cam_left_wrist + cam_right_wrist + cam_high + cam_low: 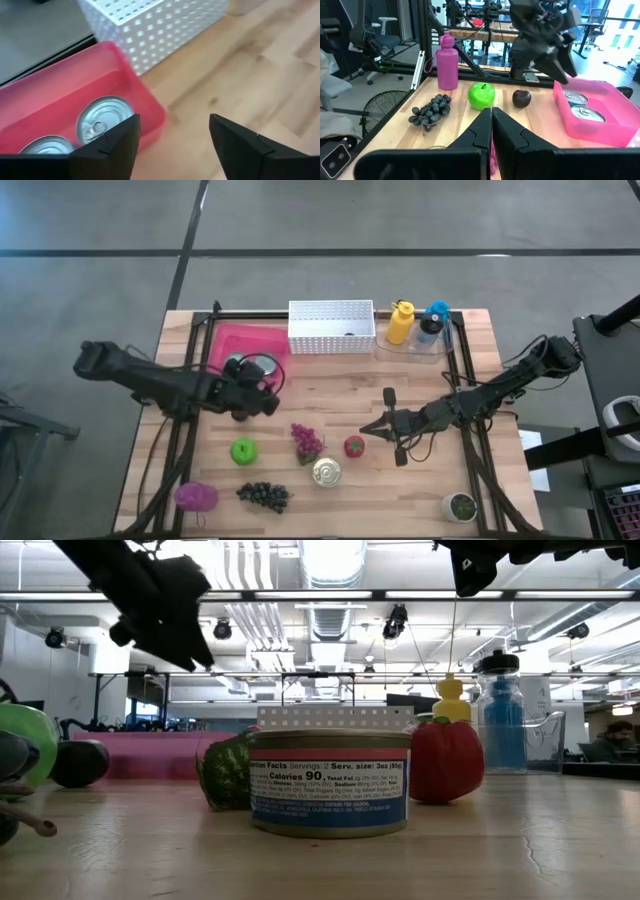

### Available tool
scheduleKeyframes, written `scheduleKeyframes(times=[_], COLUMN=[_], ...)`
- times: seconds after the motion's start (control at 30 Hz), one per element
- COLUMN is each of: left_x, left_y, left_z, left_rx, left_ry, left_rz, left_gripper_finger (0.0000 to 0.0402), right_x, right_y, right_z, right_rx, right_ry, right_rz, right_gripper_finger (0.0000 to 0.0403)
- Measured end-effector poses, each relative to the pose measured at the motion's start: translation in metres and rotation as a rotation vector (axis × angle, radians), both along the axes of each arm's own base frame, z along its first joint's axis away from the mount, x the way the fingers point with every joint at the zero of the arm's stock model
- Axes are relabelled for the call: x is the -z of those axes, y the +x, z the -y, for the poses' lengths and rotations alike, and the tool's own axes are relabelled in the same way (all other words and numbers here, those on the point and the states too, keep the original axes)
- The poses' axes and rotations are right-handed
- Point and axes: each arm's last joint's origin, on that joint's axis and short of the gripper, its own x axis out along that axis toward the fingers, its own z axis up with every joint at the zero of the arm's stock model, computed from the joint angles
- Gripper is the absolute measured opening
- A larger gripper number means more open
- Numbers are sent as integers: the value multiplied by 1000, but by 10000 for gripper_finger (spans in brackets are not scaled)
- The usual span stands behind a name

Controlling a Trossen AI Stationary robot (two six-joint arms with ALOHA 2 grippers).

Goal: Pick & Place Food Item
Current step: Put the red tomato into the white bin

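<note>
A pink bin (240,343) at the back left holds two silver cans (102,119), seen also in the right wrist view (580,106). My left gripper (173,120) hovers open above the bin's near right corner (268,396), with nothing between its fingers. My right gripper (368,429) is shut and empty, held level above the table's middle right (491,111). On the table stand a third can (326,472), a green apple (243,450), red grapes (306,442), a red bell pepper (354,446), dark grapes (264,495) and a dark plum (521,98).
A white perforated basket (331,327) stands at the back middle, with a yellow bottle (400,323) and a blue bottle (432,326) to its right. A purple item (196,496) lies near the front left, and a small pot (461,506) at the front right.
</note>
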Motion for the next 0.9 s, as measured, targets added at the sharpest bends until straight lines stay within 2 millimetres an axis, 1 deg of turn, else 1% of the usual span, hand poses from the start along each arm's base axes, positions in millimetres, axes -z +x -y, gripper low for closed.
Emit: scheduleKeyframes(times=[0.13, 0.27, 0.43, 0.67, 0.9], left_x=[-5, -10, -13, -12, -12], left_y=[-5, -10, -13, -13, -13], left_z=[12, 19, 21, 25, 26], left_rx=[65, 113, 144, 207, 237], left_ry=[3, 17, 13, -37, -70], left_rz=[23, 36, 44, 16, 9], left_gripper_finger=[212, 183, 138, 75, 41], right_x=[0, 0, 0, 0, 0], right_y=[0, 0, 0, 0, 0], right_z=[0, 0, 0, 0, 0], right_rx=[0, 0, 0, 0, 0], right_ry=[0, 0, 0, 0, 0], right_rz=[0, 0, 0, 0, 0], right_gripper_finger=[8, 8, 8, 8, 8])
